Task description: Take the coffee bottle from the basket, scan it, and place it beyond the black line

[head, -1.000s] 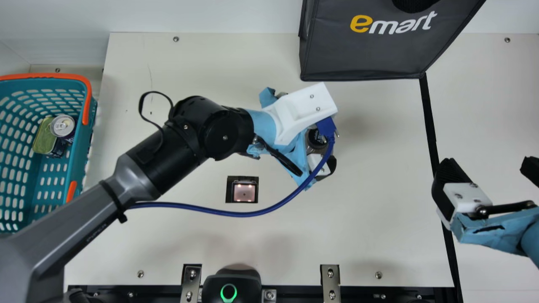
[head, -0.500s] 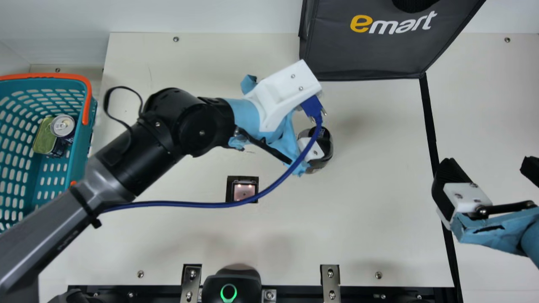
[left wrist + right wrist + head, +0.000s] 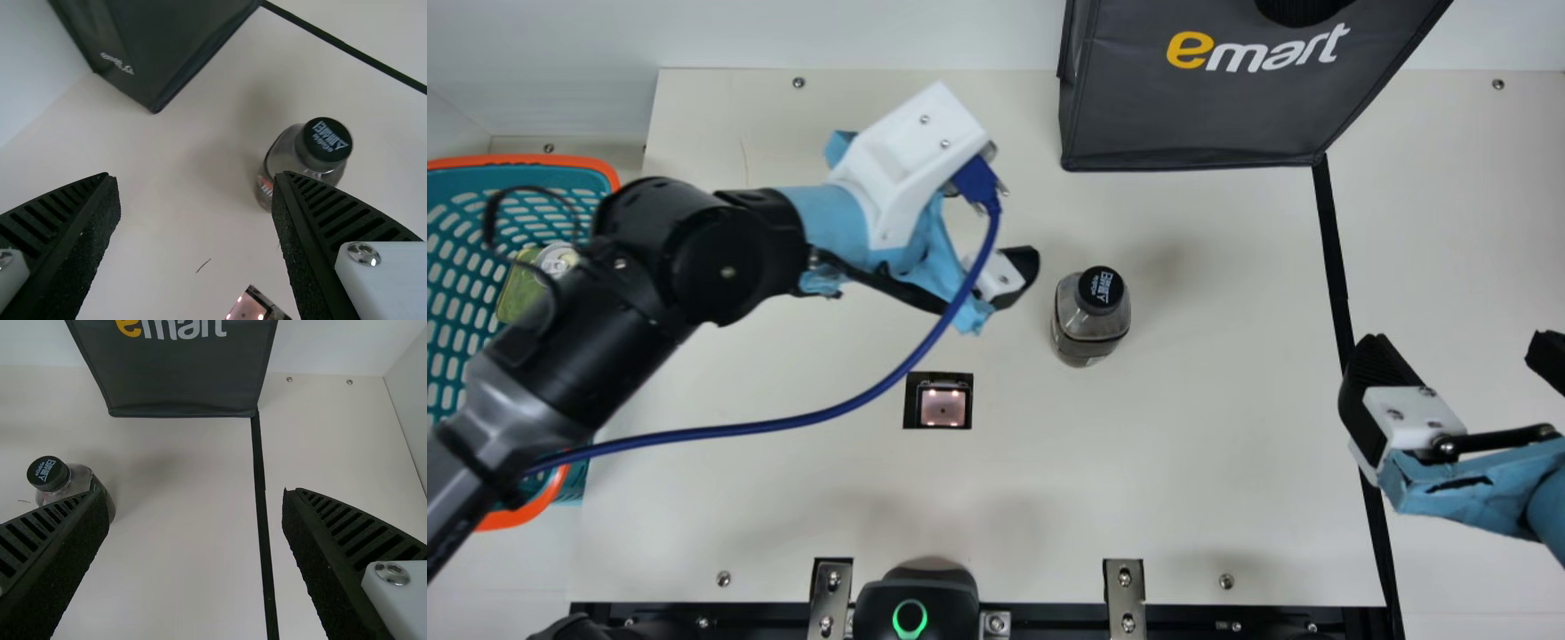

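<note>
The coffee bottle, dark-capped and clear-shouldered, stands upright on the table between the scanner window and the black line. My left gripper is open, up and left of the bottle in the main view, apart from it. At the main view's right edge my right gripper is open beside the line. In the left wrist view, the bottle is partly behind one finger of the left gripper. The right wrist view has the bottle partly behind a finger of the open right gripper.
A dark shopping bag stands at the back, by the line's far end. The teal basket at the left holds a can and a green-topped tin, under part of my left arm. A black device sits at the front edge.
My left gripper has let go of the bottle and moved away from it, left and toward the back. The bottle now stands uncovered. My right arm has kept still.
</note>
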Controlling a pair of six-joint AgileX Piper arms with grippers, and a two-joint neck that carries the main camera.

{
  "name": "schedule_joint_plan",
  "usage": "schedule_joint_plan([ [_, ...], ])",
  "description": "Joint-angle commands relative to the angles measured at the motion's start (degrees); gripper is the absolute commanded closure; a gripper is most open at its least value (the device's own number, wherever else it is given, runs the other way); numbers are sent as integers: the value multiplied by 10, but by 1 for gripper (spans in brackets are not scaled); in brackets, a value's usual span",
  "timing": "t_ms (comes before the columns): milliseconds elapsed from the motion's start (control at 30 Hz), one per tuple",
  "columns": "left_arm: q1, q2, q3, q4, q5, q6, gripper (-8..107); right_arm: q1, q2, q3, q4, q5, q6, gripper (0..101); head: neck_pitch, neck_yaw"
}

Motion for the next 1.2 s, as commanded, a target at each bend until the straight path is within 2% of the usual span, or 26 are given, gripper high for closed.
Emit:
schedule_joint_plan([
  [0, 14, -14, 11, 3, -1, 1, 9, 0, 0, 0, 0, 0, 0, 10, -10, 1],
  [400, 103, -84, 63, 7, 4, 11, 9, 0, 0, 0, 0, 0, 0, 10, -10, 1],
  [1167, 264, -192, 126, -4, 31, 27, 9, 0, 0, 0, 0, 0, 0, 10, -10, 1],
])
